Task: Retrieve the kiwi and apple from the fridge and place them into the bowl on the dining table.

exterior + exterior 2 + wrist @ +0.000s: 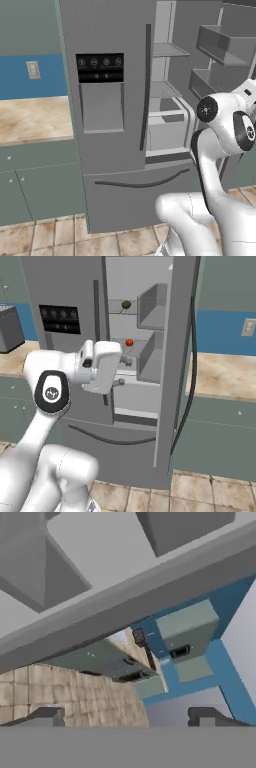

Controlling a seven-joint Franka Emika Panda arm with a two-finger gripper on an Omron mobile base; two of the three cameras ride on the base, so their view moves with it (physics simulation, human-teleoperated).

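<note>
Fruit is sitting inside the open right half of the fridge [150, 356]: one kiwi [126, 305] is lying on an upper shelf, and one apple [129, 342] is resting on the shelf below it, both toward the left of the compartment in the right base view. The gripper [127, 717] is hanging in front of that compartment, just outside it, with the apple showing near the hand's upper edge and the kiwi higher still, well above it. The two fingertips [47, 716] are standing wide apart in the hand view, with nothing between them; the hand is gripping nothing.

The hand's camera is looking at a steep roll, so grey door edges and shelf undersides are crossing the picture as slanted bands, and the floor tiles [75, 697], a blue wall [220, 612] and teal cabinets [100, 659] are showing tilted beyond them. In the left base view the fruit cannot be made out, since the shelves are being seen edge-on past the closed left door [105, 90]; the open right door [225, 55] is being cut off by the frame, and the arm is covering the lower right. In the right base view the fingertips are sticking out to the right of the white hand body, just below the apple. Both fruits are showing as small blobs, too small for surface detail.
</note>
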